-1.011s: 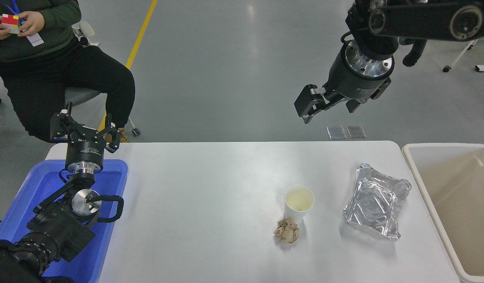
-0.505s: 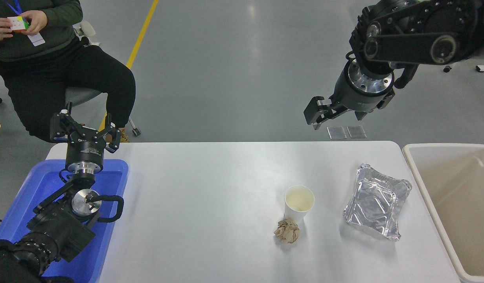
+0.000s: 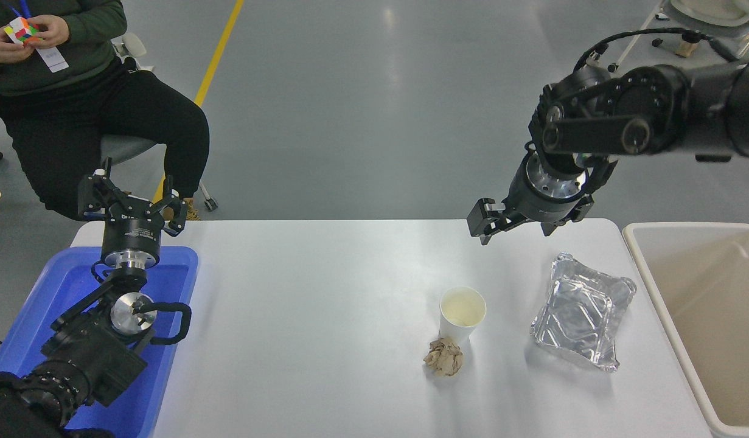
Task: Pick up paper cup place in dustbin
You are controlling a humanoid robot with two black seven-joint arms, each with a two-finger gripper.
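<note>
The white paper cup (image 3: 462, 314) stands upright on the white table (image 3: 313, 316), right of centre, its cream inside showing. The beige dustbin (image 3: 653, 280) sits off the table's right end. My right gripper (image 3: 514, 226) hangs open and empty above the table's far edge, beyond the cup and a little to its right, well clear of it. My left gripper (image 3: 132, 198) is parked open over the far end of the blue tray at the lower left.
A crumpled brown paper ball (image 3: 444, 358) touches the cup's near side. A crinkled foil tray (image 3: 584, 319) lies between cup and dustbin. A blue tray (image 3: 58, 292) lies under the left arm. A seated person (image 3: 76, 91) holds a coloured cube at the top left.
My right arm has come down and slightly right, from high above the floor to just over the table's far edge. The left arm, the cup and the rest have not moved.
</note>
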